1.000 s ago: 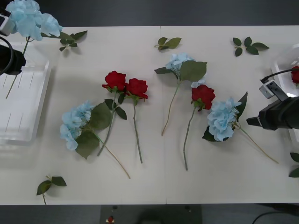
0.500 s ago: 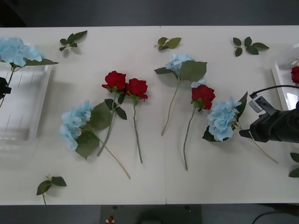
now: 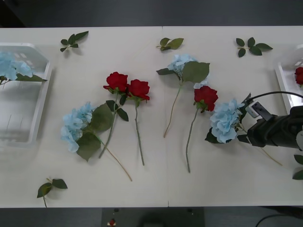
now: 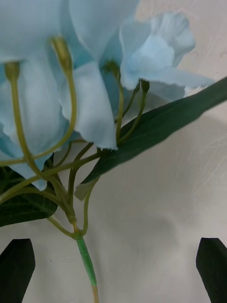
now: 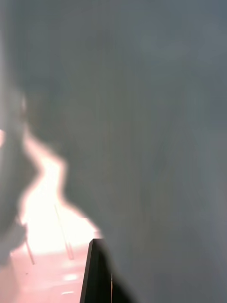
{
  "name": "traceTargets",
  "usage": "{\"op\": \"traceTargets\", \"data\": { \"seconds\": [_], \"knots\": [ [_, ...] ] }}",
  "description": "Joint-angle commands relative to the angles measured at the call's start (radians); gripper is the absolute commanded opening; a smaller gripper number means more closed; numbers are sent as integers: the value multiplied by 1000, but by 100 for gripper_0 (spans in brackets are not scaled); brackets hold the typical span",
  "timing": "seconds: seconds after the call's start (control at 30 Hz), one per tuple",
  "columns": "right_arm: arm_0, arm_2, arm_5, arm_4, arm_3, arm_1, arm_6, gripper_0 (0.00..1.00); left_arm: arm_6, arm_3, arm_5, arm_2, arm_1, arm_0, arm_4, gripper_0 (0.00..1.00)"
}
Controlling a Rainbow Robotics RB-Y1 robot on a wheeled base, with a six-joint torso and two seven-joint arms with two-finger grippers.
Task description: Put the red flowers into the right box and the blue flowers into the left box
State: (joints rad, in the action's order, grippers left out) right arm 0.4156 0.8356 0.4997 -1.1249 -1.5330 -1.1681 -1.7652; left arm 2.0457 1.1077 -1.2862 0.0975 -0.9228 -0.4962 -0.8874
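Right hand (image 3: 247, 135) wide open around a blue flower's (image 3: 224, 120) stem on the table (image 3: 156, 189), left hand's state unclear, another blue flower (image 3: 12, 70) in the left box (image 3: 39, 101)

Blue flowers: four – one in left box (image 3: 40, 101) at (image 3: 10, 68), three on table at (image 3: 75, 125), (image 3: 182, 61), (image 3: 225, 120). Red flowers: four – three on table at (image 3: 117, 81), (image 3: 139, 89), (image 3: 205, 97), one at table's right edge (image 3: 299, 75). Leaf sprigs: five at (image 3: 73, 40), (image 3: 170, 43), (image 3: 251, 46), (image 3: 49, 187), (image 3: 298, 166). Boxes: two, second (image 3: 283, 78).

Right hand (image 3: 242, 135) open astride blue flower (image 3: 225, 120) stem; red rose (image 3: 205, 97) just beside; bare table (image 3: 222, 182) nearer robot.
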Motion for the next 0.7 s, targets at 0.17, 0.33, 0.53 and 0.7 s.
{"op": "traceTargets", "data": {
  "seconds": [0.17,0.33,0.53,0.7],
  "knots": [
    [97,79,-3,37,47,31,-10,80,-27,-19,159,-117,-30,-18,30,94],
    [103,79,-3,71,57,42,-3,18,-30,29,125,-122,-25,-21,16,100],
    [104,79,-3,100,57,42,1,0,-52,133,-4,-91,-24,-28,-24,100],
    [106,79,-3,103,59,42,0,0,-108,224,-117,-68,-24,-30,-102,100]
  ]
}}
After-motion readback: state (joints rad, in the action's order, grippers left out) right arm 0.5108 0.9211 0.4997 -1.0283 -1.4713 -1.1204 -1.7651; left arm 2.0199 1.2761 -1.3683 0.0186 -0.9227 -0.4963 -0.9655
